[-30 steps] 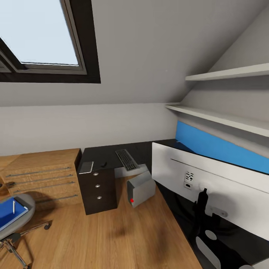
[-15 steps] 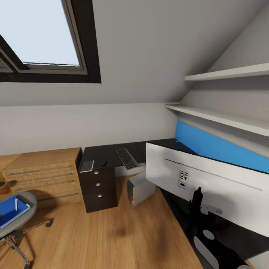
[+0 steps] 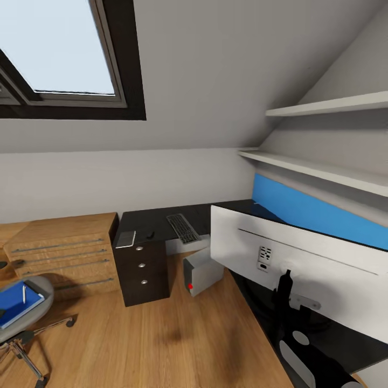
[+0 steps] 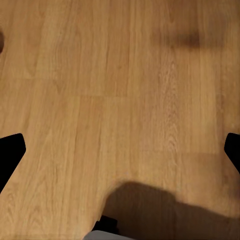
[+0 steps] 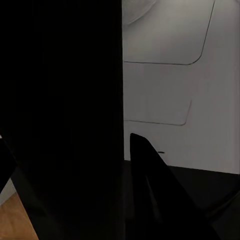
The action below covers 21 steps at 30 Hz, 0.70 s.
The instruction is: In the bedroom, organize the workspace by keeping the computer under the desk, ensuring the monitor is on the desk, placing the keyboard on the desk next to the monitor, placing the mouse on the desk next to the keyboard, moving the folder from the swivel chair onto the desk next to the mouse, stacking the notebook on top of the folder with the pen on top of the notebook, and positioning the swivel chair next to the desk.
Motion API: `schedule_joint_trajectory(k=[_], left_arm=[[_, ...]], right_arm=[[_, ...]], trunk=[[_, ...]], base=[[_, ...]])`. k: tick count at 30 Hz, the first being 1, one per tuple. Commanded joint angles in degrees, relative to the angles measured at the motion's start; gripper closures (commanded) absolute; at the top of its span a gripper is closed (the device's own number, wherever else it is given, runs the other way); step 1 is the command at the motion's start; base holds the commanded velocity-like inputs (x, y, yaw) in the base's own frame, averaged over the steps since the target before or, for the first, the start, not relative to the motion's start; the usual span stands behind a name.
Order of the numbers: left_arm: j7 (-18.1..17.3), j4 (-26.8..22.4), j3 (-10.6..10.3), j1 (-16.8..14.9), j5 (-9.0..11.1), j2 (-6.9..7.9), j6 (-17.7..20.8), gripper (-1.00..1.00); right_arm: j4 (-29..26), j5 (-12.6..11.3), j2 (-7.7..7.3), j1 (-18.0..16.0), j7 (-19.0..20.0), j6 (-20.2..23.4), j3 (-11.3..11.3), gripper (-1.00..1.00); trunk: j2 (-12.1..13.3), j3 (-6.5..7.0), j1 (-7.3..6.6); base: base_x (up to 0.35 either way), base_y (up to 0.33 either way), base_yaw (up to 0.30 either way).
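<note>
The monitor [image 3: 302, 258] shows its white back over the right wing of the black desk [image 3: 156, 221]. My right gripper [image 5: 75, 150] appears shut around its black stand [image 3: 283, 302]. One finger [image 5: 147, 170] lies against the white back. On the desk's far wing lie the keyboard [image 3: 183, 229], a small dark mouse [image 3: 150, 235] and the grey notebook [image 3: 125, 240]. The computer [image 3: 203, 272] stands on the floor under the desk. The swivel chair [image 3: 32, 323] at lower left carries the blue folder [image 3: 16, 306] with the pen [image 3: 23, 293] on it. My left gripper [image 4: 120, 150] hangs open above wooden floor.
A light wooden drawer chest [image 3: 62, 253] stands left of the desk's dark drawer unit [image 3: 143, 275]. Two wall shelves [image 3: 323, 172] run above the desk's right wing under a sloped ceiling. Wooden floor [image 3: 161, 334] lies between chair and desk.
The monitor has shifted left in the right gripper over the last second, then held still. The view panned slightly, so chair and chest drifted right in the picture.
</note>
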Motion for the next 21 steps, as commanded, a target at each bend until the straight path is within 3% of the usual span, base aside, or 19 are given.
schedule_joint_trajectory(k=[1, 8, 9, 21], left_arm=[[0.35, -0.03, -0.48, -0.03, 0.31, 0.01, -0.17, -1.0], [0.35, -0.01, -0.48, -0.03, 0.34, 0.01, -0.17, -1.0], [0.35, -0.01, -0.48, -0.02, 0.32, 0.01, -0.17, -1.0], [0.35, 0.02, -0.49, -0.02, 0.36, 0.01, -0.17, -1.0]], right_arm=[[0.92, -2.21, -0.06, 0.01, -0.35, -0.42, 0.48, 1.0], [0.92, -2.21, -0.06, 0.01, -0.35, -0.46, 0.47, 1.0], [0.92, -2.21, -0.06, 0.01, -0.36, -0.44, 0.47, -1.0], [0.92, -2.17, -0.06, 0.01, -0.34, -0.4, 0.48, -1.0]], trunk=[[-0.02, -0.05, 0.03], [-0.02, -0.05, 0.03], [-0.02, -0.05, 0.03], [-0.02, -0.05, 0.03]], base=[[0.0, -0.246, 0.0], [0.0, -0.169, 0.0], [0.0, -0.004, 0.0], [0.0, 0.0, 0.0]])
